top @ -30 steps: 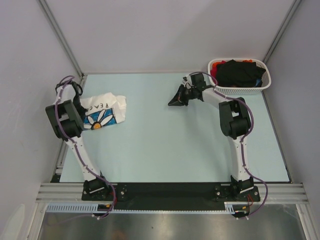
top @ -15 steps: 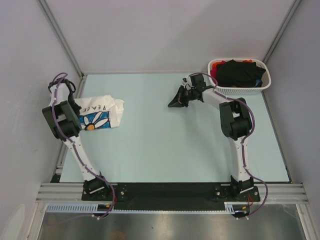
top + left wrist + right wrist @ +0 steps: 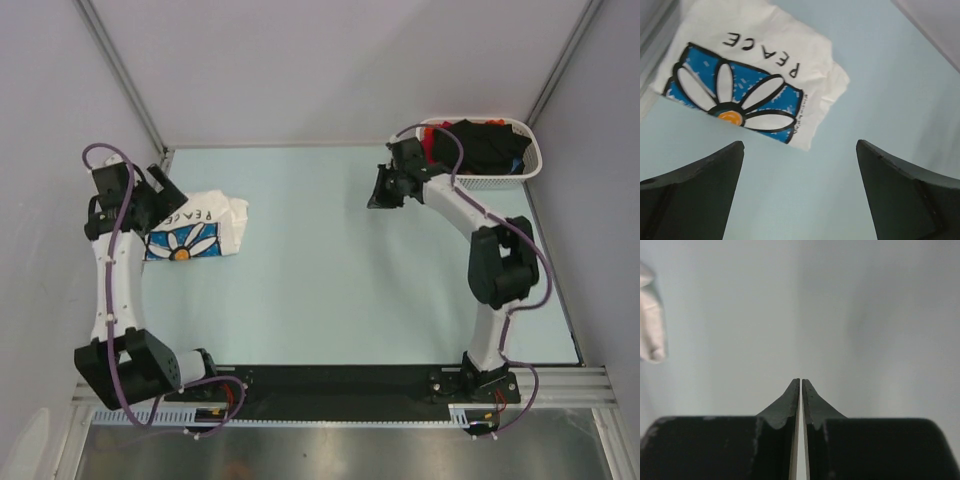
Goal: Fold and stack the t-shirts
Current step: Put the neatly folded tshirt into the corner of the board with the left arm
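Light-blue bench [image 3: 330, 290] fills most of the overhead view, and it's mostly bare in the middle, so nothing really blocks either arm. The left arm [image 3: 108, 280] stretches up the left edge and the right arm [image 3: 470, 215] bends up toward the far right corner. That corner has the white perforated basket [image 3: 490, 183] sitting against it, which I'd guess is the supply pile. It holds a bunched black t-shirt [image 3: 488, 145] with a bit of red t-shirt [image 3: 431, 142] poking out on the left side, both unfolded as far as I can tell. Over at the far left lies the white daisy t-shirt [image 3: 200, 228], folded into a compact packet with the blue daisy print and PEACE lettering face up, close to the bench's left edge. Looks to me like the start of the stack, parked out of the way so the centre stays free for folding. The left tool [image 3: 163, 190] hangs just beside that shirt with its fingers spread wide and nothing between them, and its wrist view looks down at a slant on the packet without touching it. The right tool [image 3: 381, 193] is off the bench, just left of the basket, with fingers pressed together and nothing visible between them. My read is the next job is grabbing a shirt out of the basket, and the basket wall is the one thing to clear.
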Controlling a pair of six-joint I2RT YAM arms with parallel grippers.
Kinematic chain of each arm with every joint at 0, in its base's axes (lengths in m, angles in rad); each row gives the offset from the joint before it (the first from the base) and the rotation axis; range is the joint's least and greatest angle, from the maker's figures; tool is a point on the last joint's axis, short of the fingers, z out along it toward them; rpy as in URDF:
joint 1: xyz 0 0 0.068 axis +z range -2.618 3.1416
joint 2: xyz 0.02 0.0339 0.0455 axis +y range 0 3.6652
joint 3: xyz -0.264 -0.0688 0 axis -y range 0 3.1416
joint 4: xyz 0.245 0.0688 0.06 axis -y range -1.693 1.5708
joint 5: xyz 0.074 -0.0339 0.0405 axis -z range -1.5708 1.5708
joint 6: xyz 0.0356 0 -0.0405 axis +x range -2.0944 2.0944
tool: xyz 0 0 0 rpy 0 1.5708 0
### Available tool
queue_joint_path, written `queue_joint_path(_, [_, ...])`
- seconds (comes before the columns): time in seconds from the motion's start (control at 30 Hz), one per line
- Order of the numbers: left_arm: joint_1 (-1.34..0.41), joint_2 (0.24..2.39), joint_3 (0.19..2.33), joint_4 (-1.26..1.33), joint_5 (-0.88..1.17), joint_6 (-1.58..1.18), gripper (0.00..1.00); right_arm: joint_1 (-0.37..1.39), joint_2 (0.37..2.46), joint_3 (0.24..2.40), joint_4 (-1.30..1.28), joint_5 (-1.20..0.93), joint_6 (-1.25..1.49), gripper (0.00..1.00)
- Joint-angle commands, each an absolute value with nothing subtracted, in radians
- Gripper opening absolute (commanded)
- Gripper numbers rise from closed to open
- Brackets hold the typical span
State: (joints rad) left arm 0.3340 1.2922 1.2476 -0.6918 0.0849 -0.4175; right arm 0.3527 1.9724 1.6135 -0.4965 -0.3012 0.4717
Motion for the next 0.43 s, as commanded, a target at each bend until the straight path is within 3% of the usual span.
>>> queue_joint_path(0.0, [0.249,1.339,1.158,-0.583,0.211,-0.411,1.00,0.342,1.726,1.491,-0.566,0.165,0.324,0.13])
queue_joint_path(0.23, [0.009,1.387,1.167,-0.500,0.290,-0.396,1.00,0.337,1.405,1.250,-0.441,0.464,0.264,0.25])
queue_joint_path(0.4, [-0.164,1.408,1.247,-0.489,0.247,-0.367,1.00,0.344,1.336,1.189,-0.463,0.457,0.288,0.36])
